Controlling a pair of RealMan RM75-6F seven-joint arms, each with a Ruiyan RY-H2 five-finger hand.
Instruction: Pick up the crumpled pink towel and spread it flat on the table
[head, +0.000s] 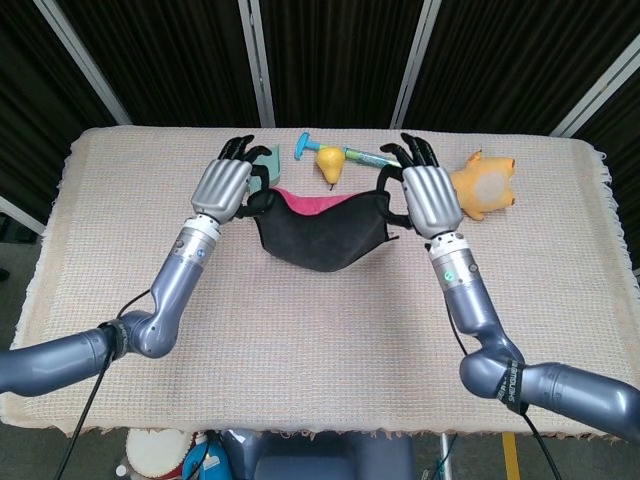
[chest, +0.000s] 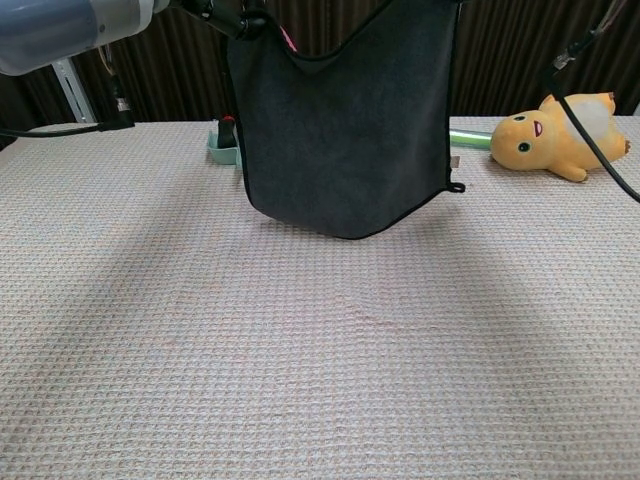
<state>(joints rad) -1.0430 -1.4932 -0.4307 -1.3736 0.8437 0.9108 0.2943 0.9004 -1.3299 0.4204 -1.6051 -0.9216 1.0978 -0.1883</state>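
The towel (head: 322, 234) hangs in the air between my two hands, dark grey on the side facing me and pink along its top far side. In the chest view the towel (chest: 345, 120) drapes as a broad dark sheet, its lower edge just above the table. My left hand (head: 226, 186) grips the towel's left top corner. The right top corner is held by my right hand (head: 428, 196). Only the left forearm (chest: 80, 25) and fingers show at the top left of the chest view; the right hand is out of view.
Behind the towel lie a yellow pear (head: 330, 163), a teal and green toy tool (head: 352, 153) and a mint-green dustpan-like piece (head: 268, 162). A yellow plush toy (head: 482, 186) lies at the back right, plush toy (chest: 556, 135) near my right arm. The woven tablecloth (head: 320, 330) covers the table.
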